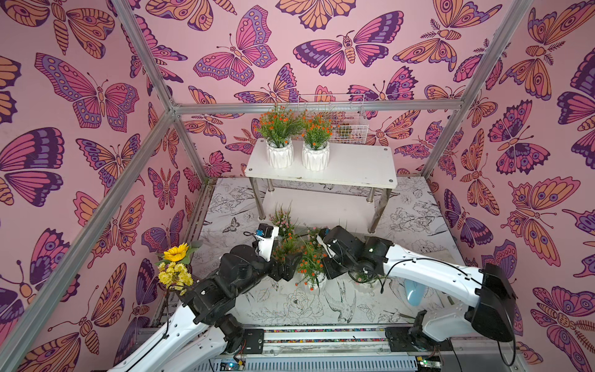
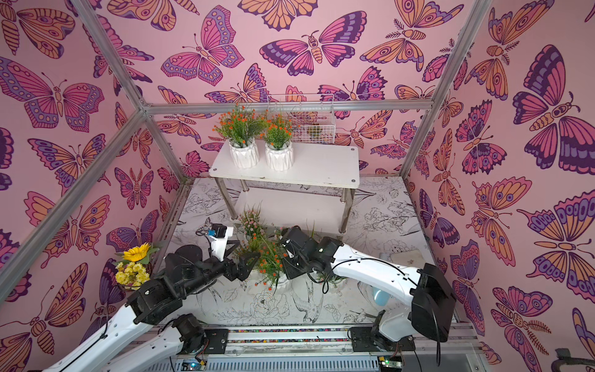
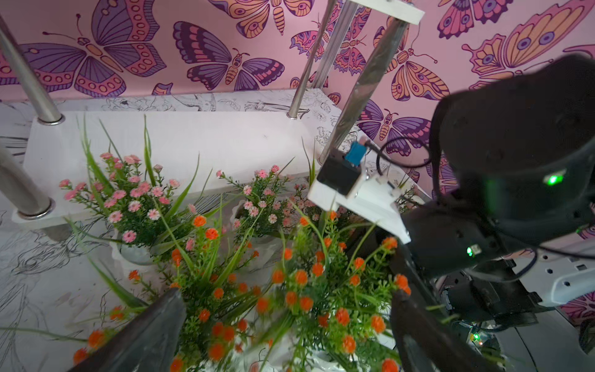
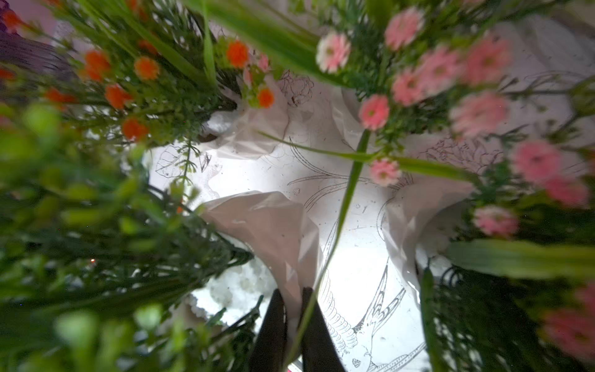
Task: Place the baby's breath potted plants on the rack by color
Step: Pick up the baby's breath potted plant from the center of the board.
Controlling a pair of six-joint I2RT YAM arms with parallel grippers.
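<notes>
A: Rack status?

B: The rack (image 1: 351, 167) stands at the far end of the table (image 1: 289, 309). Its top board carries two orange plants, one (image 1: 279, 154) toward the left end and a second (image 1: 315, 156) just beside it. Both are upright in white pots.

A: Other plants?

B: They are bunched on the table just in front of the rack's lower board, between the two arms. The pink plants (image 3: 128, 199) sit nearer the rack. More orange-flowered ones (image 3: 306, 290) sit nearer the robot. The foliage overlaps, so I can't give a reliable count.

A: Left side?

B: The left gripper (image 3: 286, 294) is spread wide, with one finger on either side of an orange-flowered clump. The left wrist view shows leaves and blooms between the fingers. I cannot tell whether they touch the pot underneath.

A: Right side?

B: The right gripper (image 4: 291, 291) is down among the stems and clenched. In the right wrist view the thin white wall of a pot (image 4: 267, 232) is pinched between the two dark fingers. The greenery around that pot is blurred, so its flower colour is not legible. Pink blooms lie to one side of it and orange to the other.

A: Bystanders?

B: A sunflower bouquet (image 1: 175, 264) is at the table's left edge, beside the left arm. A wire basket (image 1: 341, 125) is behind the rack, against the back wall.
</notes>
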